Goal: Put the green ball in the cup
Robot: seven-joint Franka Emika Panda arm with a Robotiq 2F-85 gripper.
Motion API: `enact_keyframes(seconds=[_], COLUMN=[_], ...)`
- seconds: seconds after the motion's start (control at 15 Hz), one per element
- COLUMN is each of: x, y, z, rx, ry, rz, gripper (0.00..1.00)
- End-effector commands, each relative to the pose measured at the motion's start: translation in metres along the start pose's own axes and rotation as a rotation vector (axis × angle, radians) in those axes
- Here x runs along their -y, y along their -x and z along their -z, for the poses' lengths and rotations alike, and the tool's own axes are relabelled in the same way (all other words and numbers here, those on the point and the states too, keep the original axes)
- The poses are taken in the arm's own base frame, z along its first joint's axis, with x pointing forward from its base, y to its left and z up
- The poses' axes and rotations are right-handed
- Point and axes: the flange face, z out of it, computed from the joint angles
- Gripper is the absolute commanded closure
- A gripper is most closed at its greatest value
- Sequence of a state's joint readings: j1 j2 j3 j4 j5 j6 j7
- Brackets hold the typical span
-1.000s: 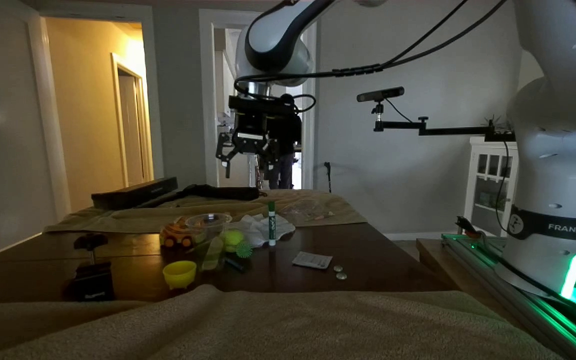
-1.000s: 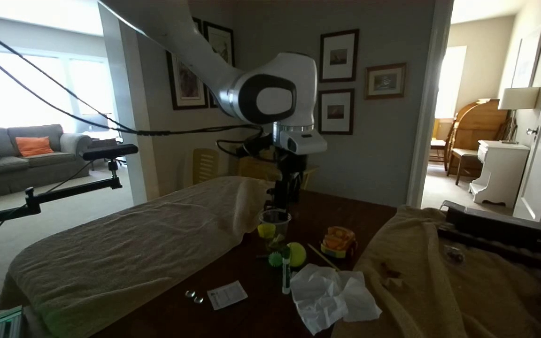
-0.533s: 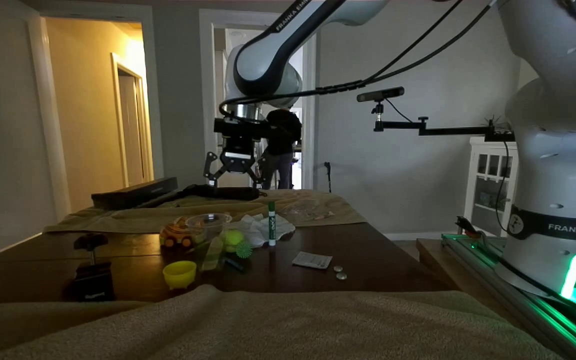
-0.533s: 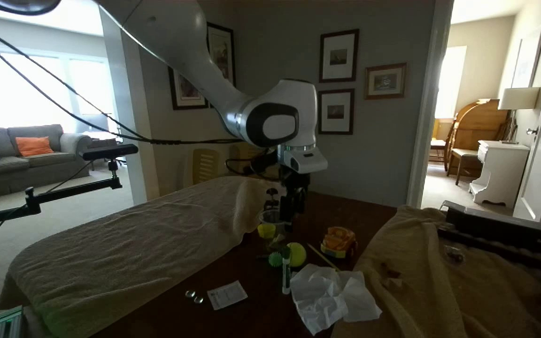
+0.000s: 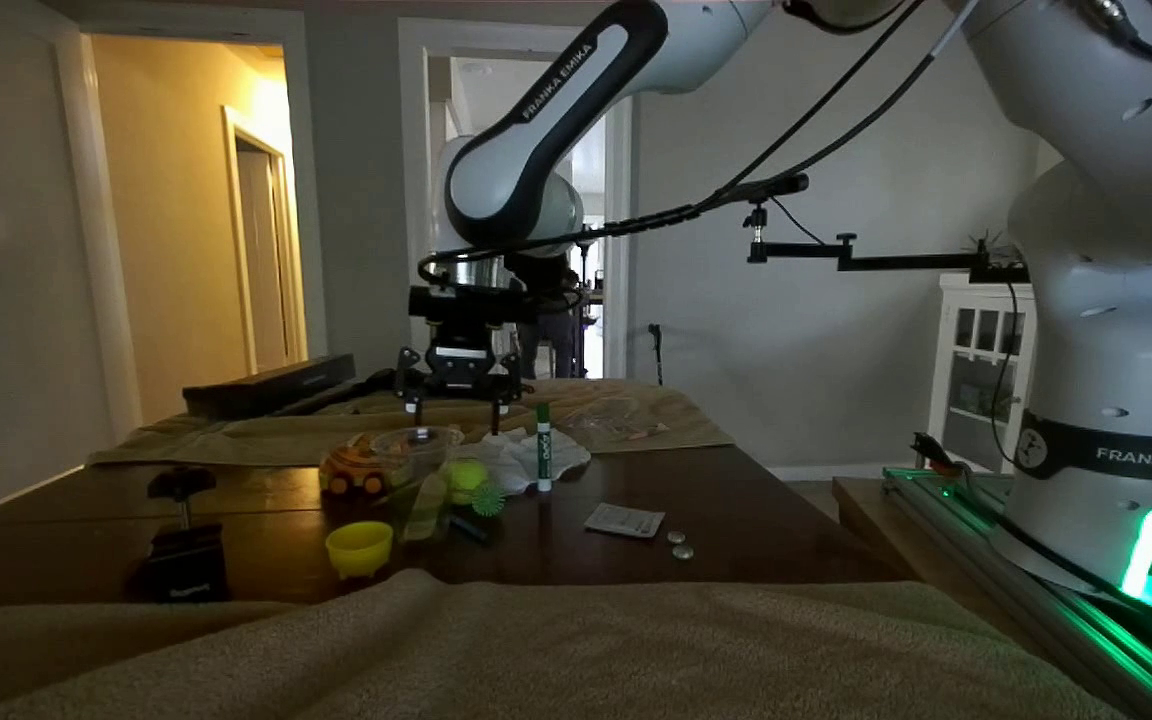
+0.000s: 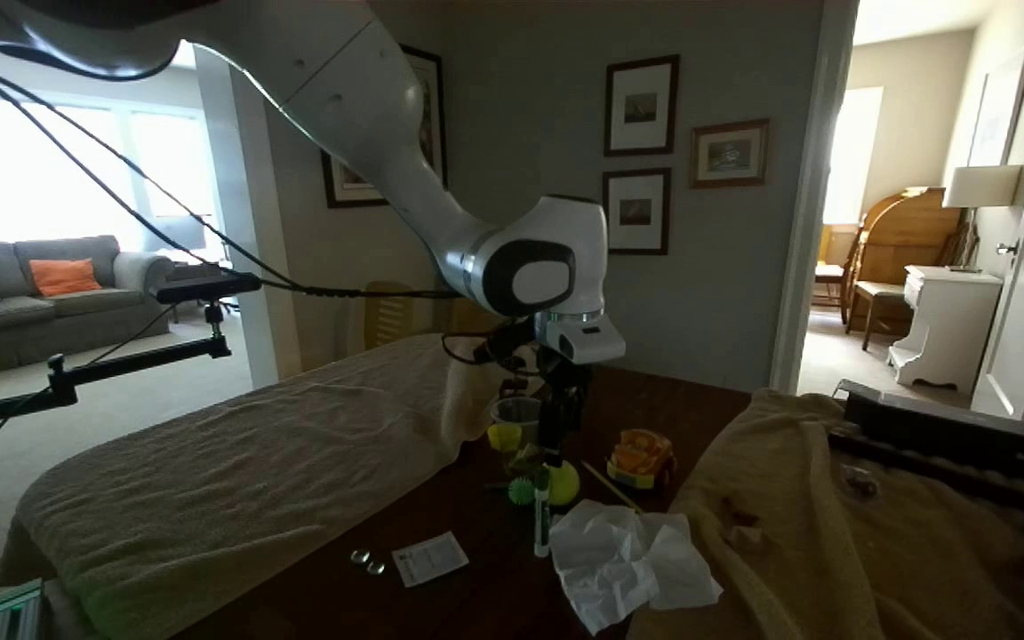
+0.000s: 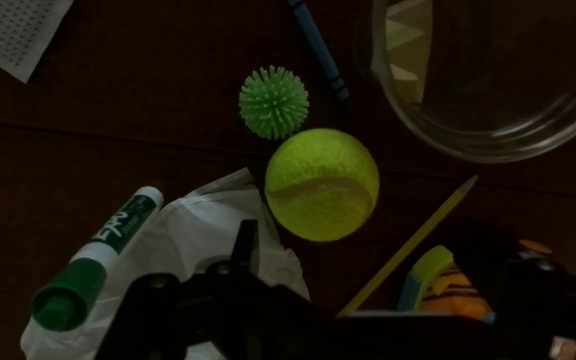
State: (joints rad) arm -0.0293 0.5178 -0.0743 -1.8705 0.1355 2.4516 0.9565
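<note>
Our jaws have come down and now hang spread apart, above the yellow-green ball we see on the surface.

In an exterior view, the end effector and marker hid parts of the green ball; print on the packet was too small to read. In the wrist view, the top and right edges cropped the clear cup, and the end effector partly hid a toy truck.
</note>
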Motion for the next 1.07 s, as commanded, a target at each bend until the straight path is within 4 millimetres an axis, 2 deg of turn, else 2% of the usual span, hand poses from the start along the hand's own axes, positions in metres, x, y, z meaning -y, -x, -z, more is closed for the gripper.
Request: enact_keyframes(seconds=[0.0,0.53,1.0], x=[0.010,0.010,0.002], y=[-0.007,-0.002,-0.005], z=[-0.012,-0.039,-0.058], rx=[0.015,0.077,0.073], ry=[0.000,0.002,0.031], rz=[-0.040,-0.079,-0.090], gripper=[0.00,0.00,0.00])
